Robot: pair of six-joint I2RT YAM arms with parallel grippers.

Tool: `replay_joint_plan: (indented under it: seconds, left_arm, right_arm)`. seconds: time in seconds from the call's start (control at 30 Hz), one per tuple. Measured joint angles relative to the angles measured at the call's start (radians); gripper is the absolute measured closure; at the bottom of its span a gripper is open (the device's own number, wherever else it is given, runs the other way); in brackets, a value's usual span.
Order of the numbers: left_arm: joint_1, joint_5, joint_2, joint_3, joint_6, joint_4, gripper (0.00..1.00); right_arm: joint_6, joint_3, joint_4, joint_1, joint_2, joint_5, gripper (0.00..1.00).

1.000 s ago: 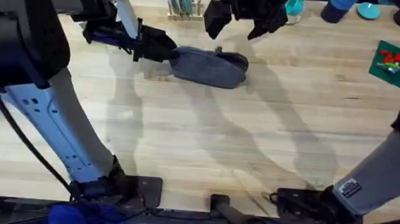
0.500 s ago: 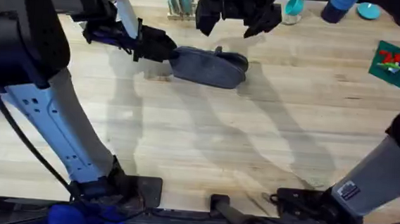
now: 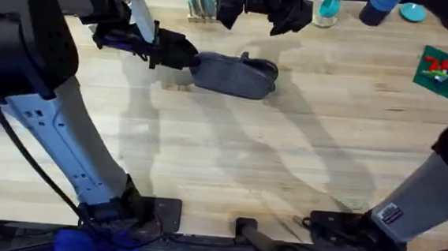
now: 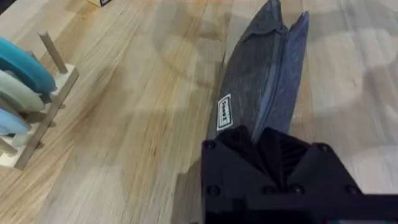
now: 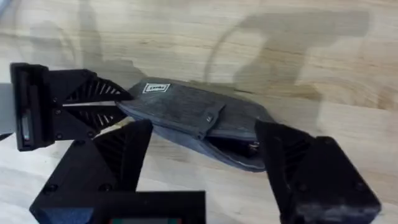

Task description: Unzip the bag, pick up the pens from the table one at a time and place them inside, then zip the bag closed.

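1. My left pincer (image 3: pixel 183 57) is pinching the left end of the bag (image 3: pixel 234 75).
2. The bag is lying on the table (image 3: pixel 230 157), near the far edge, with its zipper partly open.
3. My right pincer (image 3: pixel 254 13) is hanging above the bag with its fingers spread wide, not touching it.
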Motion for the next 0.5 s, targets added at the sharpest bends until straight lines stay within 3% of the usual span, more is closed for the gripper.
replay_joint_plan:
  seconds: [0.5]
  left_arm:
    - [0.000,0.000,0.000,0.000,0.000,0.000,0.959]
  right_arm:
    - [0.022,0.006,0.007,0.011,0.076,-0.010,0.005]
